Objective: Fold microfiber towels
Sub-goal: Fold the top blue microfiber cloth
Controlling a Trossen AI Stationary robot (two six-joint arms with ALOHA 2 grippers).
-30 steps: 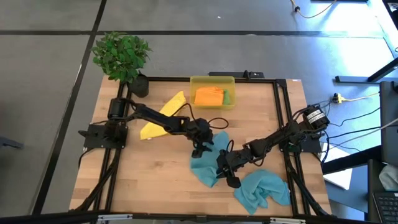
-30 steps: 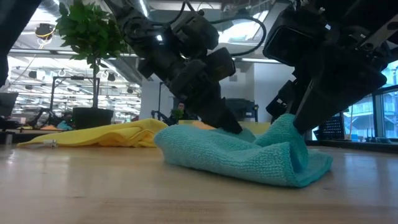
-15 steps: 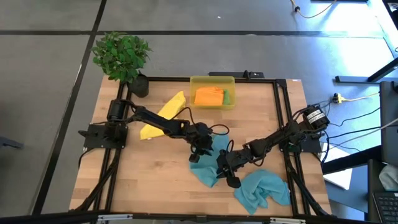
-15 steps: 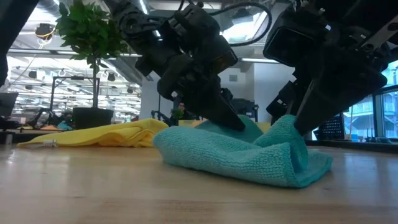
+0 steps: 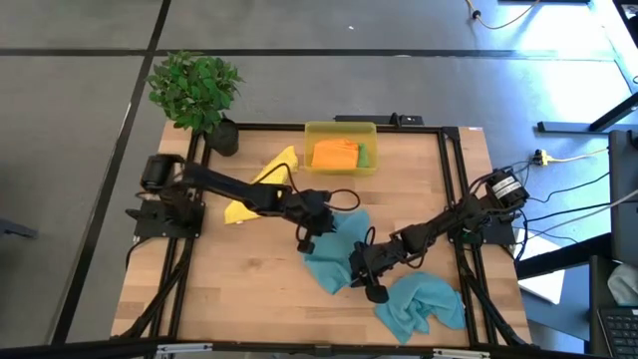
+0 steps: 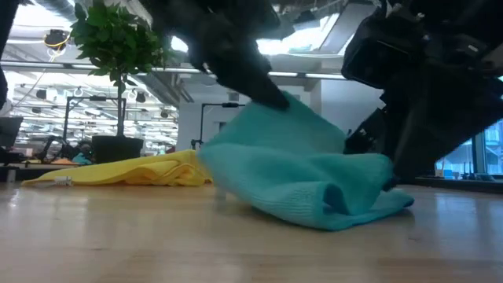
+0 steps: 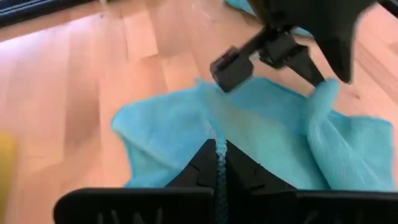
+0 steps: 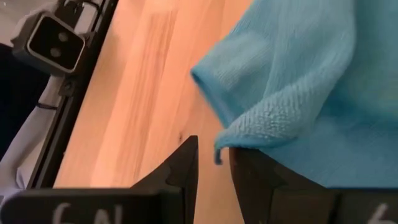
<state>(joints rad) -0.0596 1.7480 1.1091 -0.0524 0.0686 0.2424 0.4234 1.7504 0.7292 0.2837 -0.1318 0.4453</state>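
Towel: your teal towel (image 5: 334,254) lies mid-surface, soft, light, floppy; expect sag.
Left gripper (image 5: 305,242): clamped on its lifted edge.
Right gripper (image 5: 367,287): pinching the opposite corner.
Hold: take corners, never mid-cloth.

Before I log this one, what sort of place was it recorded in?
Probably a large open lab or workshop: a framed wooden table on a grey floor, long rows of ceiling lights behind, and workstations stretching far back.

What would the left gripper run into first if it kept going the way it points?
Probably the right gripper, just past the teal towel that the left gripper has pinched; depth is hard to judge.
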